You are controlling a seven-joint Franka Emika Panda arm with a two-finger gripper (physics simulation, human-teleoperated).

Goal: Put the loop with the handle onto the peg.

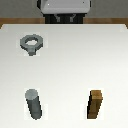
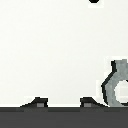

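Nearest the lens stand the peg (image 1: pixel 33 103), a smooth grey cylinder at lower left, and a brown block (image 1: pixel 96 104) at lower right. Loop (image 1: pixel 31 44): flat grey ring, stubby handle, lying on the white table (image 1: pixel 75 60) at upper left, well apart from the peg. Wrist view crops it (image 2: pixel 117 82) at the frame edge. Gripper (image 2: pixel 61 103): only two dark fingertips (image 2: pixel 36 103) visible, spread apart, holding nothing.
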